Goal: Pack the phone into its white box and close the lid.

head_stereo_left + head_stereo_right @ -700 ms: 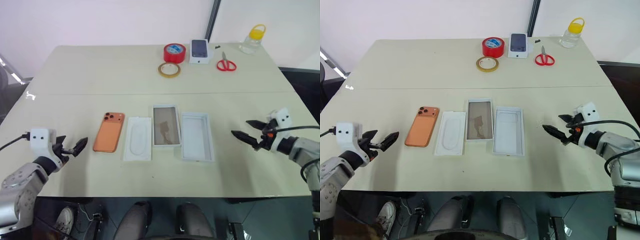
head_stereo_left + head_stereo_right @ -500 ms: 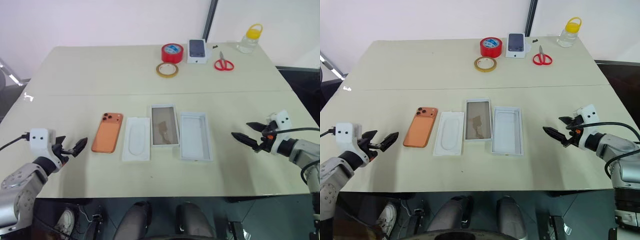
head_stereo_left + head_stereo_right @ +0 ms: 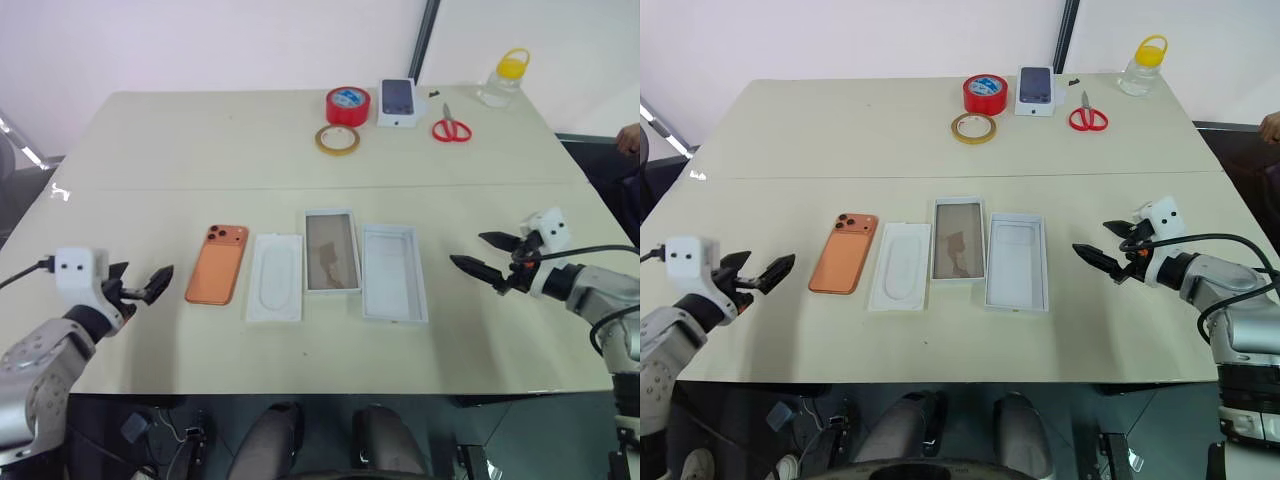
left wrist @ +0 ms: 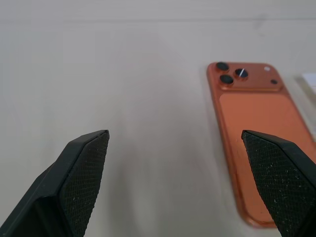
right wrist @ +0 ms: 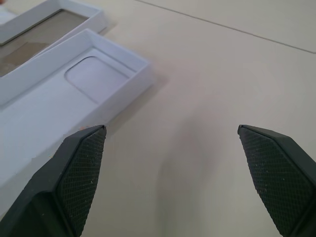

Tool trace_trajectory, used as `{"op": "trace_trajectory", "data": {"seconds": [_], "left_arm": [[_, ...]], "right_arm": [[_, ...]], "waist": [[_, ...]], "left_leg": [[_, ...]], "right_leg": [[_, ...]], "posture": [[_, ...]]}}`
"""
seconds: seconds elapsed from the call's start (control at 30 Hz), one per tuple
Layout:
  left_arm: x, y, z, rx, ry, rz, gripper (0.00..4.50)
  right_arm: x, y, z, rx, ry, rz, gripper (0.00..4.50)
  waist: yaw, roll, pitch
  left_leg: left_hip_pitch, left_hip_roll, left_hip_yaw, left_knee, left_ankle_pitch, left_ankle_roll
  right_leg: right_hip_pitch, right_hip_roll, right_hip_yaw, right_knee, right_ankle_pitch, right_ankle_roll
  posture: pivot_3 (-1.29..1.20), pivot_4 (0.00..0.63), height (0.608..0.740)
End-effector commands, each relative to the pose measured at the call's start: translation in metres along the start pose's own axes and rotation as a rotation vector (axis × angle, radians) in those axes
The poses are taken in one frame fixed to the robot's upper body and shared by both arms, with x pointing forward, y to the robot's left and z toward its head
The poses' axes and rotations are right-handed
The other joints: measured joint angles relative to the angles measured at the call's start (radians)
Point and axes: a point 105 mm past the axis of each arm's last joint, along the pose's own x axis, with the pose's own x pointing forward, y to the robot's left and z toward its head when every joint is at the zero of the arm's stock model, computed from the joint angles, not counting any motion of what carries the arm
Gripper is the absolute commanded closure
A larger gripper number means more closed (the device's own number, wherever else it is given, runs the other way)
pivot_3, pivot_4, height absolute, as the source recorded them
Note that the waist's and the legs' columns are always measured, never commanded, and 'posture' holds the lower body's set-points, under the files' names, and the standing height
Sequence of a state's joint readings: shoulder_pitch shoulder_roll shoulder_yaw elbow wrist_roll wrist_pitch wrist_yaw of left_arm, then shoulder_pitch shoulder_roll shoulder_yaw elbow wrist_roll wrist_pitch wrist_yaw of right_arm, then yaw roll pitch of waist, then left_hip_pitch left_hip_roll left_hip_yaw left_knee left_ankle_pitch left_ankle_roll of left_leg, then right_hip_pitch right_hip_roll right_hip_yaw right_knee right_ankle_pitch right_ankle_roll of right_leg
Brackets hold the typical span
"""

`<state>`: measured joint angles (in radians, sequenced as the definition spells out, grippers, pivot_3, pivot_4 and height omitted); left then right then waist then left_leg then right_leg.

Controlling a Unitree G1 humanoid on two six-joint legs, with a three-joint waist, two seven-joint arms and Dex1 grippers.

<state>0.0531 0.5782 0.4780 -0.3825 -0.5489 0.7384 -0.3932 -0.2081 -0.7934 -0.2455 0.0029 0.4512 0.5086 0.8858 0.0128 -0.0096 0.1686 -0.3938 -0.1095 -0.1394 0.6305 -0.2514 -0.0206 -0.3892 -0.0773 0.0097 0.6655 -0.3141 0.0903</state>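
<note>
Now the left gripper point(image 3: 146, 285) hovers over the table point(image 3: 200, 150) with its two black fingers spread and nothing between them, and the phone point(image 3: 217, 264) lies face down just ahead of it toward the middle, camera lenses at the far end. Beyond the phone, going toward the right gripper point(image 3: 484, 262), lie a flat white insert point(image 3: 275, 277), the white box and the lid, side by side and close together. Likewise spread and empty, the right gripper points at the lid from just beside it, apart from its wall.
</note>
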Motion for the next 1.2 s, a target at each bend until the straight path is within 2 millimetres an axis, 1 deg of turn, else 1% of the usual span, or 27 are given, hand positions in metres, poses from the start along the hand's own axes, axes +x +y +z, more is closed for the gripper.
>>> {"op": "trace_trajectory", "data": {"seconds": [0.03,0.17,0.23,0.3,0.4,0.5,0.57,0.67,0.8,0.9,1.1,1.2], "left_arm": [[0.007,-0.016,0.015,0.036,-0.028,-0.066,0.00],[0.015,-0.043,0.023,0.012,-0.029,-0.189,0.00],[0.019,-0.069,0.022,-0.016,-0.006,-0.286,0.00],[0.020,-0.087,0.022,-0.036,0.015,-0.335,0.00],[0.019,-0.093,0.016,-0.076,0.086,-0.324,0.00],[0.014,-0.098,0.009,-0.123,0.157,-0.341,0.00],[0.011,-0.098,0.007,-0.156,0.190,-0.338,0.00],[0.010,-0.101,0.002,-0.173,0.231,-0.313,0.00],[0.011,-0.121,-0.003,-0.236,0.266,-0.342,0.00],[0.012,-0.129,-0.009,-0.243,0.311,-0.343,0.00],[0.015,-0.130,-0.029,-0.310,0.400,-0.280,0.00],[0.018,-0.131,-0.032,-0.367,0.405,-0.268,0.00]], "right_arm": [[0.002,0.017,0.021,-0.043,-0.061,0.051,0.04],[0.001,0.040,0.027,-0.070,-0.062,0.120,0.04],[0.003,0.055,0.025,-0.100,-0.038,0.166,0.04],[0.006,0.070,0.024,-0.149,-0.011,0.214,0.04],[0.011,0.091,0.027,-0.193,-0.004,0.282,0.04],[0.015,0.103,0.031,-0.203,-0.020,0.328,0.04],[0.017,0.107,0.031,-0.214,-0.016,0.345,0.04],[0.018,0.108,0.031,-0.228,-0.006,0.359,0.04],[0.021,0.112,0.032,-0.247,-0.002,0.396,0.04],[0.023,0.114,0.032,-0.253,-0.006,0.405,0.04],[0.026,0.112,0.031,-0.252,-0.009,0.391,0.04],[0.025,0.112,0.030,-0.254,-0.010,0.384,0.04]], "waist": [[0.000,0.000,0.000],[0.000,0.000,0.000],[0.000,0.000,0.000],[-0.001,0.000,0.000],[-0.003,0.000,0.000],[-0.004,0.000,0.000],[-0.001,-0.001,0.000],[0.001,-0.001,0.000],[0.001,-0.003,0.000],[-0.001,-0.004,0.000],[0.001,-0.004,0.000],[0.002,-0.004,0.000]], "left_leg": [[0.000,0.000,0.000,0.000,0.000,0.000],[0.000,0.000,0.000,0.000,0.000,0.000],[0.000,0.000,0.000,0.000,0.000,0.000],[0.000,0.000,0.000,0.001,0.000,0.000],[0.000,0.000,0.000,0.000,0.000,0.000],[0.000,0.001,0.000,0.000,0.001,-0.001],[0.000,0.001,0.000,0.001,0.001,-0.001],[0.000,0.000,0.000,0.001,0.001,-0.001],[0.000,0.000,0.000,0.002,0.001,-0.002],[0.000,0.000,0.000,0.001,0.002,-0.004],[0.000,0.000,0.001,0.002,0.002,-0.004],[0.001,0.000,0.001,0.002,0.002,-0.004]], "right_leg": [[0.000,0.000,0.000,0.000,0.000,0.000],[0.000,0.000,0.000,0.000,0.000,0.000],[0.000,0.000,0.000,0.000,0.000,0.000],[0.000,0.000,0.000,0.000,0.000,0.001],[0.000,0.000,0.000,0.000,0.001,0.001],[-0.001,0.001,0.000,0.001,0.001,0.001],[-0.001,0.001,0.001,0.001,0.001,0.001],[0.000,0.001,0.000,0.001,0.000,0.001],[0.000,0.001,0.001,0.001,0.001,0.001],[0.000,0.001,0.000,0.001,0.001,0.001],[0.000,0.001,0.001,0.001,0.001,0.001],[0.001,0.001,0.001,0.001,0.001,0.001]], "posture": [[0.00,0.150,0.740],[0.00,0.150,0.740],[0.00,0.150,0.740],[0.00,0.150,0.740],[0.00,0.150,0.740],[0.00,0.150,0.740],[0.00,0.150,0.740],[0.00,0.150,0.740],[0.00,0.150,0.740],[0.00,0.150,0.740],[0.00,0.150,0.740],[0.00,0.150,0.740]]}}
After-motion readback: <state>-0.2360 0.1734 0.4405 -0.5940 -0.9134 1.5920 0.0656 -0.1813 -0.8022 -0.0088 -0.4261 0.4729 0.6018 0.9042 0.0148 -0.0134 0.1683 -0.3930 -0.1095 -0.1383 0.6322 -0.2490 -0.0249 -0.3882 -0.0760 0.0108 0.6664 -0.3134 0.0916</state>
